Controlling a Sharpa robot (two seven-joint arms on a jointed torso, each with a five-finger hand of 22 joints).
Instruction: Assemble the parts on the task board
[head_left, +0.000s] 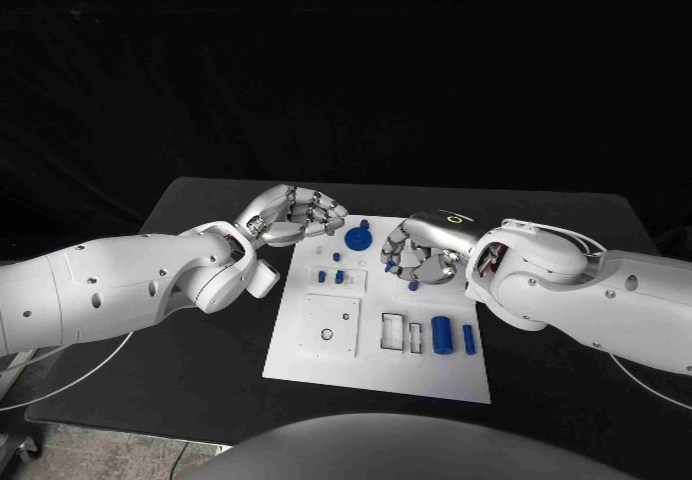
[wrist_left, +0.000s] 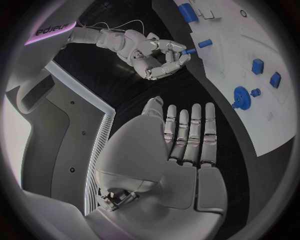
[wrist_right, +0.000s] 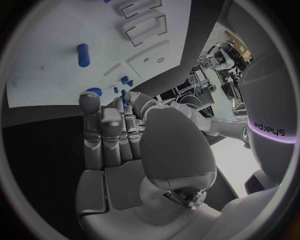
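**Right hand with a blue peg over the board, left hand half open beside it**

A small blue peg (wrist_left: 188, 50) is pinched between the fingertips of the right hand (head_left: 420, 250), which is held over the far right part of the task board (head_left: 378, 368); the grip is seen most plainly in the left wrist view. The left hand (head_left: 293, 217) is kept at the board's far left corner, its fingers (wrist_left: 187, 135) partly curled and side by side, with nothing held. Both hands are built of silver metal segments on smooth white arm shells. On the right arm the word "sharpa" can be read in the right wrist view, set against a glowing purple band.

The board is a flat white rectangular plate with raised square frames and shallow recesses. Between the two hands, on the board, a blue toothed gear (head_left: 358, 239) is seen, with small blue blocks (head_left: 339, 276) just on the near side of it. Toward the board's near right corner, a thick blue cylinder (head_left: 441, 335) and a thinner blue pin (head_left: 467, 338) lie side by side, next to an empty rectangular frame (head_left: 392, 331).

The board is laid on a matte black table (head_left: 188, 380), backed by black cloth.
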